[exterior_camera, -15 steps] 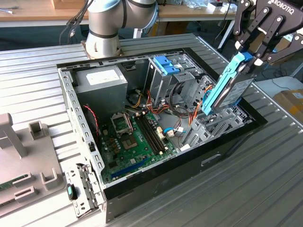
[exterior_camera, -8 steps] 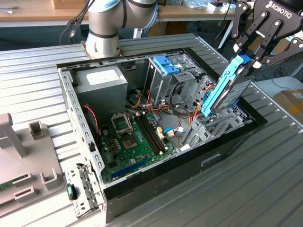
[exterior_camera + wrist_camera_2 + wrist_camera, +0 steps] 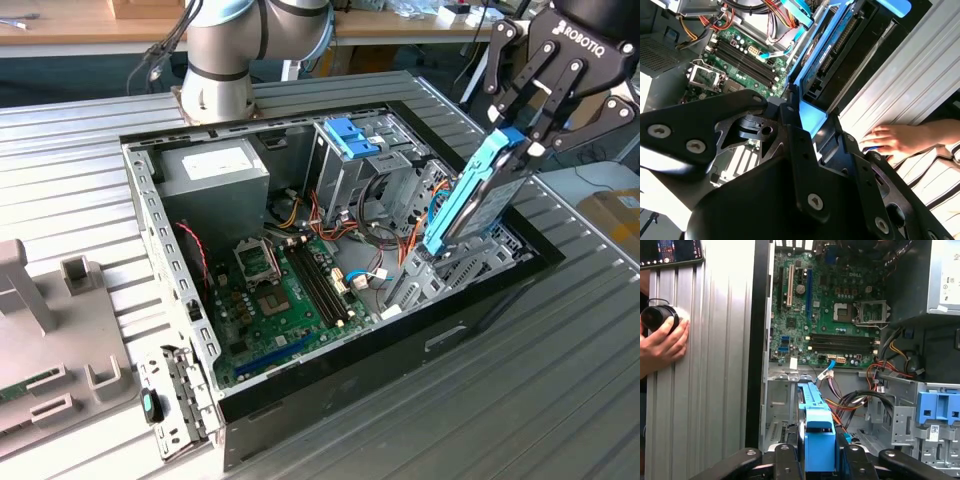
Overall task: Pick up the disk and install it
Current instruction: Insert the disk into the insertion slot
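Judging by its metal body, the disk (image 3: 470, 200) is expected to be stiff and dense for its size, and easily harmed by knocks. The smooth plastic of its carrier is likely to be slippery and to give a little under pressure. A hold across the carrier's end or side rails is judged safest, with the label face and the connector edge left untouched.

The jaws of the gripper (image 3: 522, 135) are closed on the near end of the carrier, one finger on each side of the blue frame. This is shown plainly in the first wrist view, where the blue end of the disk (image 3: 817, 435) is pinched between the two black fingers.

From the jaws the disk slants downward and away, and its far end is lowered into the drive bay of the open computer case (image 3: 150, 200). Whether that end is seated against anything cannot be told.

The disk is seen as a flat grey slab edged by a bright blue frame. In the second wrist view its dark underside and connector edge (image 3: 832, 55) are turned to the camera.

Beyond the disk's far end, the green motherboard (image 3: 290, 290) lies on the floor of the case. A person's hand (image 3: 890, 140) rests on the ribbed table (image 3: 560, 380) to one side of the jaws, outside the case.
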You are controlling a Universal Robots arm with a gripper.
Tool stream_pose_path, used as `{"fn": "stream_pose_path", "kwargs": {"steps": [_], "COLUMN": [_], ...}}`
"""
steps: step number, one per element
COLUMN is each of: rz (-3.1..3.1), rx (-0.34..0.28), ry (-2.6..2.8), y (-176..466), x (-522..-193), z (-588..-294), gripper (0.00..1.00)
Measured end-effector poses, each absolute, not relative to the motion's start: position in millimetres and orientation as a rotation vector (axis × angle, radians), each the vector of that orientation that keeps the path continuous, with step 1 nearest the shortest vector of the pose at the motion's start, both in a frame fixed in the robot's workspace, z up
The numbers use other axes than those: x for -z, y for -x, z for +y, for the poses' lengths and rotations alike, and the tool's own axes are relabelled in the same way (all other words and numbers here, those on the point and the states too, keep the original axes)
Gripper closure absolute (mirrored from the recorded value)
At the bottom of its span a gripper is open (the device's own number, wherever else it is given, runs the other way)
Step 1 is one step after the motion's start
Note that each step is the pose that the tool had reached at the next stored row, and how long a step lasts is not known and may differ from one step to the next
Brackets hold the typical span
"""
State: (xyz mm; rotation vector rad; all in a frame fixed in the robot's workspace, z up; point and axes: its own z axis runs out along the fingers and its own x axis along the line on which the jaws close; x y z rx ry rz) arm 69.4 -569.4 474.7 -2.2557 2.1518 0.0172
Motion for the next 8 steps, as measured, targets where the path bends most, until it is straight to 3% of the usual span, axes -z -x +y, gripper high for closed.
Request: {"fn": "stream_pose_path", "kwargs": {"steps": [8], "rz": [2.194], "rx": [-0.015], "ry": [2.217], "y": [-69.5], "x": [-467.6], "z": [-569.8], "gripper": [0.63]}}
